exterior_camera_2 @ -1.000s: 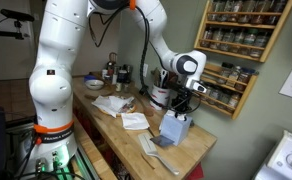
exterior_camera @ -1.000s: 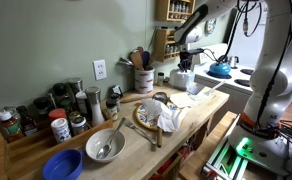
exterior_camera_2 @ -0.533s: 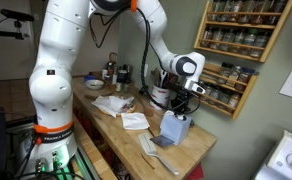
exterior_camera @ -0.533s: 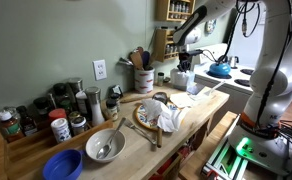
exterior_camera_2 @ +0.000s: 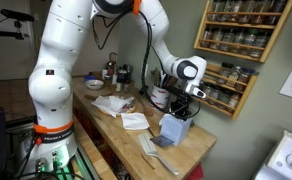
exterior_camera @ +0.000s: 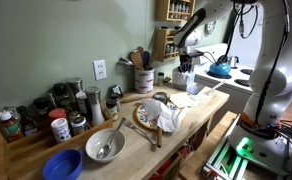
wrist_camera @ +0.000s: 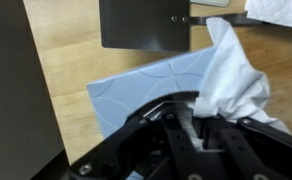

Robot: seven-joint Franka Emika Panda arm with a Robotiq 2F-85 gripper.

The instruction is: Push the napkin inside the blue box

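Napkin [wrist_camera: 231,75] protrudes from the right side of the blue box [wrist_camera: 136,95], partly inside. Gripper [wrist_camera: 201,135] sits directly over it, placed to press it down; jaws are slightly open; whether they are moving cannot be determined.

Likely a home kitchen; spice rack [exterior_camera_2: 236,45], utensil crock [exterior_camera: 143,80], bowls [exterior_camera: 61,166].

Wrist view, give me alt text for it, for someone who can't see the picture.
A crumpled white napkin sticks out at the edge of a patterned light blue box on a wooden counter. The napkin's lower end runs down among the dark gripper parts at the bottom of the frame. A dark flat rectangular object lies beyond the box.
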